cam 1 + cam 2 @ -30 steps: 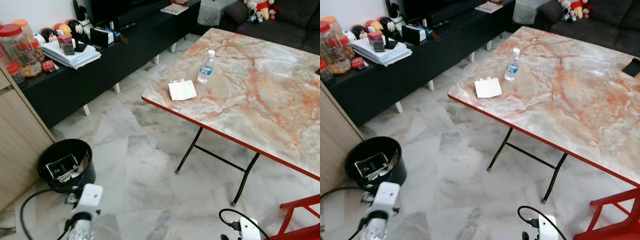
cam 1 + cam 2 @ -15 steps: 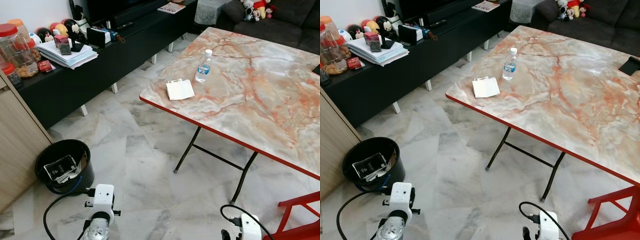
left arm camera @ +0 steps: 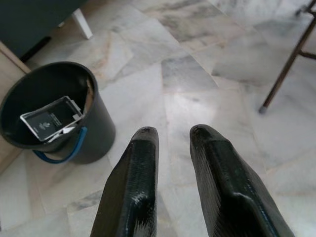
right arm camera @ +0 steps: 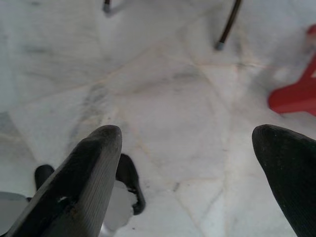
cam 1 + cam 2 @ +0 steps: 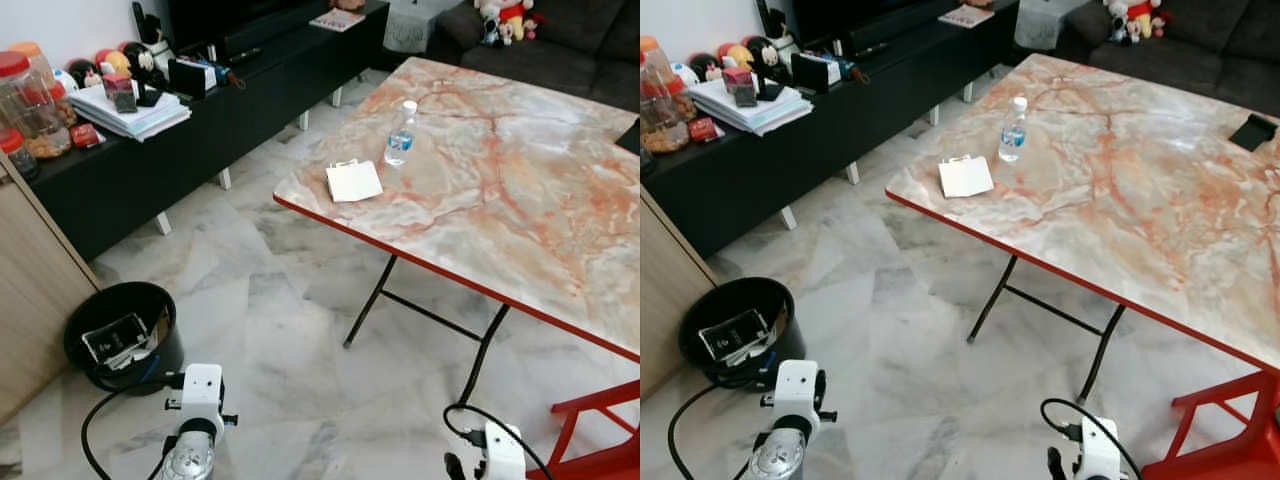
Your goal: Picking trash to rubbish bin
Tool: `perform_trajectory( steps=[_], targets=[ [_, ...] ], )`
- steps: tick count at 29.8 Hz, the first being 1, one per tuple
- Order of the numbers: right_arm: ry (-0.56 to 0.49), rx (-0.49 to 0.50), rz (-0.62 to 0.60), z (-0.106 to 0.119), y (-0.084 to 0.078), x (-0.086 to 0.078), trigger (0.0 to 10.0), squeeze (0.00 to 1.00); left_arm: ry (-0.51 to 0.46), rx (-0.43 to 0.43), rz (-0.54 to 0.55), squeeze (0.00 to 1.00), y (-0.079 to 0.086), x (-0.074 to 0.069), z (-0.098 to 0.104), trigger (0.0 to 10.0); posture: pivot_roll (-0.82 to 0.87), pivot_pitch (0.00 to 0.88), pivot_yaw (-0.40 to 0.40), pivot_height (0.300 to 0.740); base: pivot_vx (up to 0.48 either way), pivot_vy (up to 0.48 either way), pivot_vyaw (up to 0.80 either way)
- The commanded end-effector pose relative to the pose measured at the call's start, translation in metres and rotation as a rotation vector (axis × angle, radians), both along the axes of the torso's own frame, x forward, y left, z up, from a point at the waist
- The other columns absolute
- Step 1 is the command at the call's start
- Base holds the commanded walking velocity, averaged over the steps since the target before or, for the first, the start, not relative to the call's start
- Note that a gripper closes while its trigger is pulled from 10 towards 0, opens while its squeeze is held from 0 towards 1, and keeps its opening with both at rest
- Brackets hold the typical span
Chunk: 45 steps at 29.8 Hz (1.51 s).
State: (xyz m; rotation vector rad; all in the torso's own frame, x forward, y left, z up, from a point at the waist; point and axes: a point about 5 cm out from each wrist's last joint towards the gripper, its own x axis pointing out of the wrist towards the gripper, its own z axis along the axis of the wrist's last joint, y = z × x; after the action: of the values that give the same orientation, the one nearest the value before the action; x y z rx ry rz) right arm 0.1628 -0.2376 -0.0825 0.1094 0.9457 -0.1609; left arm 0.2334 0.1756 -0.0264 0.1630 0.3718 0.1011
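Note:
A black rubbish bin (image 5: 120,335) stands on the marble floor at the lower left, with a dark packet and paper scraps (image 3: 49,118) inside it. On the near corner of the marble-patterned table (image 5: 520,200) lies a white paper piece (image 5: 353,182), and a clear water bottle (image 5: 400,135) stands just behind it. My left arm (image 5: 197,400) hangs low to the right of the bin. In its wrist view the left gripper (image 3: 174,136) is shut with nothing held and points at the floor beside the bin. My right gripper (image 4: 195,133) hangs open over bare floor.
A long black console (image 5: 200,120) along the far left holds stacked papers, jars and small items. A wooden cabinet (image 5: 30,290) flanks the bin. A red chair (image 5: 600,440) stands at the lower right. The table's folding legs (image 5: 370,300) rise from the floor ahead.
The camera has shifted a little, so the table and bin sit slightly lower and to the left. My left arm has moved right, away from the bin's rim. Paper and bottle stay put.

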Motion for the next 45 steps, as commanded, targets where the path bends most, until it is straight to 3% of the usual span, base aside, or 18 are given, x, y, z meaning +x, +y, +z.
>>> perform_trajectory(
  steps=[1,17,29,37,40,41,43,45],
  targets=[
    [0.016,-0.003,-0.027,-0.001,-0.008,-0.009,10.0,0.0,0.014,0.031,-0.02,0.0,-0.001,-0.003,-0.003,10.0,0.04,0.068,-0.054,0.74,0.0,-0.48,-0.79],
    [0.018,0.0,-0.026,-0.002,-0.003,-0.007,10.0,0.0,0.007,0.043,-0.038,0.0,-0.001,-0.001,-0.002,10.0,0.04,0.039,-0.045,0.74,0.0,-0.268,-0.79],
    [0.008,0.006,-0.023,-0.002,-0.001,-0.004,10.0,0.0,-0.005,0.042,-0.039,0.0,0.001,-0.001,-0.001,10.0,0.05,0.03,-0.037,0.74,0.0,0.0,-0.78],
    [-0.039,0.016,-0.017,0.002,0.002,0.005,10.0,0.0,-0.011,0.042,-0.013,0.0,0.005,-0.002,-0.001,10.0,0.05,0.045,-0.041,0.74,0.0,0.0,0.0],
    [-0.11,0.017,0.004,0.011,0.003,0.022,10.0,0.0,-0.023,0.047,0.017,0.0,0.009,-0.004,0.0,10.0,0.05,0.058,-0.041,0.74,0.0,0.0,0.0],
    [-0.196,0.013,0.045,0.024,0.004,0.044,10.0,0.0,-0.042,0.052,0.057,0.0,0.015,-0.005,0.002,10.0,0.04,0.061,-0.04,0.74,0.0,0.0,0.0],
    [-0.25,0.005,0.079,0.032,0.005,0.056,10.0,0.0,-0.055,0.06,0.078,0.0,0.018,-0.005,0.004,10.0,0.04,0.067,-0.04,0.74,0.0,0.0,0.0],
    [-0.4,-0.016,0.133,0.056,0.005,0.086,10.0,0.0,-0.103,0.082,0.116,0.0,0.026,-0.007,0.011,10.0,0.04,0.072,-0.04,0.74,0.0,0.0,0.0]
  ],
)
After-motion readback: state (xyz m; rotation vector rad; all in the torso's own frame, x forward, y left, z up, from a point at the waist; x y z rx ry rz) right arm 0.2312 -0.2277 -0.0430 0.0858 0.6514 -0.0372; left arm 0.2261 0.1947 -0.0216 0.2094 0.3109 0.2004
